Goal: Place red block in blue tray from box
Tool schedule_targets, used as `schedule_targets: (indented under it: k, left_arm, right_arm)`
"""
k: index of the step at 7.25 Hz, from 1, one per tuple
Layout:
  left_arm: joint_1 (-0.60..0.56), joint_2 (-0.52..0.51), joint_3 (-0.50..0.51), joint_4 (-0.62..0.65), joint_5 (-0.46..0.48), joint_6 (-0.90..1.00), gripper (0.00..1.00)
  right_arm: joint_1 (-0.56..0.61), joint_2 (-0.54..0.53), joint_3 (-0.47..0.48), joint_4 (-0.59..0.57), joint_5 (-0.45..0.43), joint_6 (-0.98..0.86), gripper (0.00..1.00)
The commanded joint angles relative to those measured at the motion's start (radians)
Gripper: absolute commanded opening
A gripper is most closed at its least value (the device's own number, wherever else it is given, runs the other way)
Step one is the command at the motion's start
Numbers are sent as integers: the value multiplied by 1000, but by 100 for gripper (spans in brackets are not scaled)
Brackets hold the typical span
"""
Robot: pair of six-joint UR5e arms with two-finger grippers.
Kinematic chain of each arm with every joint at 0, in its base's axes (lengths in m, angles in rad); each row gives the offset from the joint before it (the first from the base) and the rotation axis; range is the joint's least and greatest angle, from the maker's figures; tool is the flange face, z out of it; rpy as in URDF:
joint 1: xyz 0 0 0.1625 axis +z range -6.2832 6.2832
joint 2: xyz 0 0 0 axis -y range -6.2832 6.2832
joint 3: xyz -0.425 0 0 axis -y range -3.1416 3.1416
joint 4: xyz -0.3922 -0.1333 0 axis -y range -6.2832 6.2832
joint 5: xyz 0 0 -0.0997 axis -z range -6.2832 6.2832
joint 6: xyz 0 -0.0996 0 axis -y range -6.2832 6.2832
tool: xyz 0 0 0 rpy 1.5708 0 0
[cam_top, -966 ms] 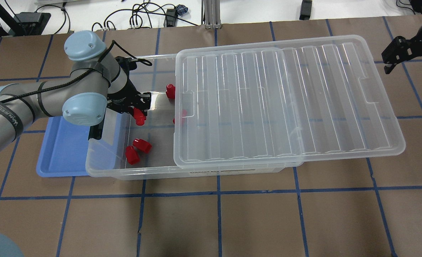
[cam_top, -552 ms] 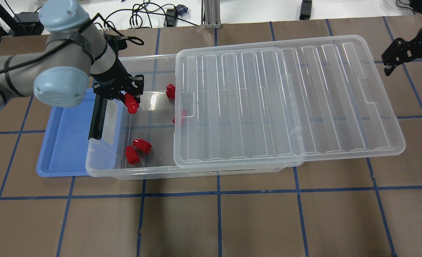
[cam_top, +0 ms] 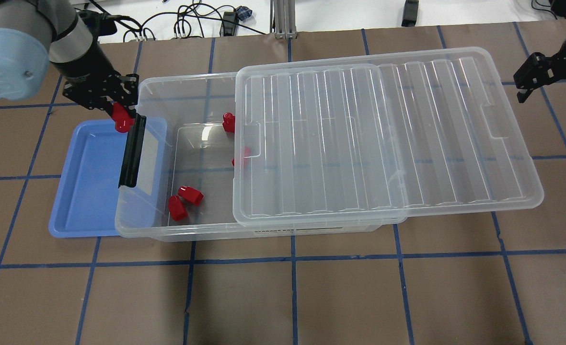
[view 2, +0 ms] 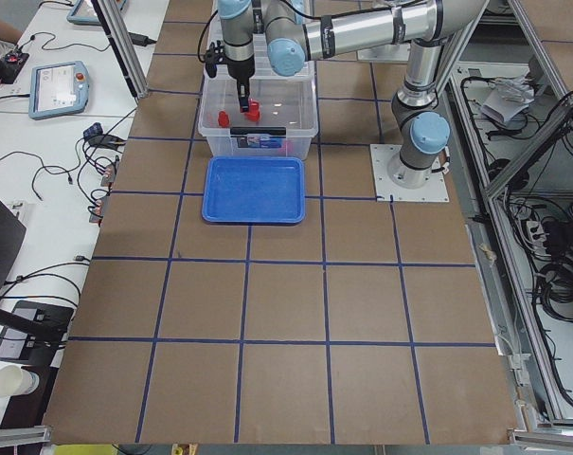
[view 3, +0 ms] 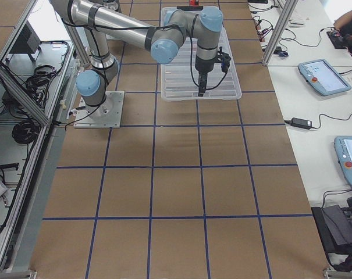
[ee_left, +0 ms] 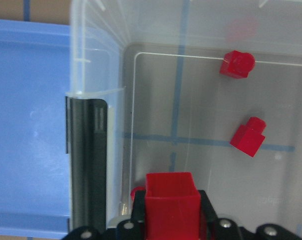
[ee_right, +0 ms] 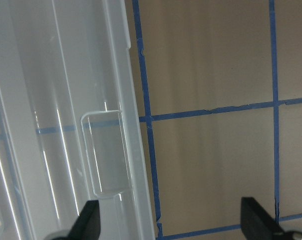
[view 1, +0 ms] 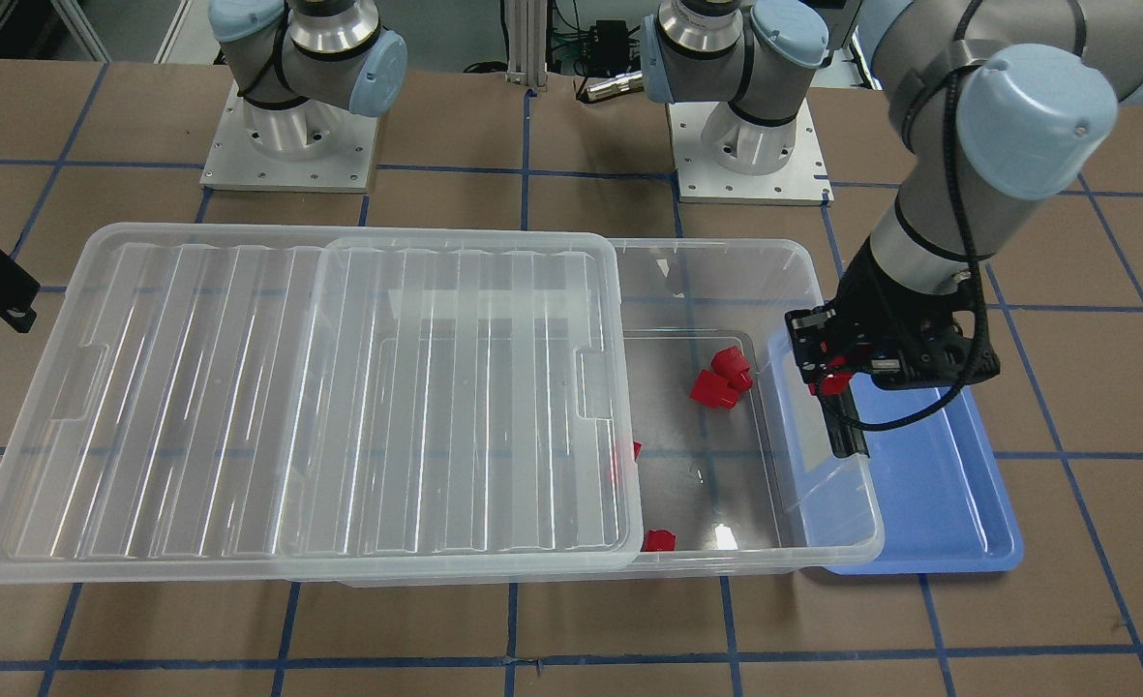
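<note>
The red block [ee_left: 172,205] is pinched between the two fingers of the left claw [cam_top: 120,115], which is closed on its opposite sides with its top face showing in the wrist view. In the overhead view it hangs right at the far end of the black latch bar [cam_top: 133,151], about where the clear storage box [cam_top: 191,231] meets the far corner of the blue tray [cam_top: 88,182]. I judge it is carried high so that it clears the box's end wall and latch. It is out of the box but not yet set in the tray, whose floor shows no block.

The ribbed clear lid [cam_top: 383,134] lies slid toward the robot's right, covering most of the box. Only the end nearest the tray is open, probably to give the left claw room to reach in. The tray sits tight against that open end, with the box's end flange overlapping it, which keeps the carry short.

Loose red blocks remain in the box: a touching pair [cam_top: 184,201], one by the far wall [cam_top: 228,122], and one half under the lid's edge [cam_top: 242,155].

The right claw [ee_right: 171,227] is spread wide and empty, parked beyond the lid's far end above the bench [cam_top: 311,297], apparently to stay clear.

A dark printed strip on the box's near wall is too small to read.
</note>
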Motion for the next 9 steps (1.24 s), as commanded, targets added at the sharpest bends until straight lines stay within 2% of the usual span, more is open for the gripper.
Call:
schedule_targets:
  k: [1,3,4,6,7,8,9]
  left_arm:
    - [109,-42,-32,25,-4,189,11]
    - [197,-95,-153,229,-7,259,11]
    - [214,-103,-219,279,-18,266,11]
    - [215,-138,-323,440,-59,298,12]
    - [218,-144,-322,445,-51,301,28]
    - [218,-152,-334,442,-50,301,73]
    - [218,-151,-316,439,-42,296,97]
  right_arm:
    - [-19,6,0,-9,1,-18,100]
    - [-78,36,2,-15,2,-132,100]
    - [-103,43,2,-17,7,-133,100]
    - [-103,69,1,-93,7,-132,100]
    - [-103,92,0,-111,11,-132,100]
    - [-102,113,0,-109,15,-130,100]
    - [-102,135,-1,-109,15,-130,100]
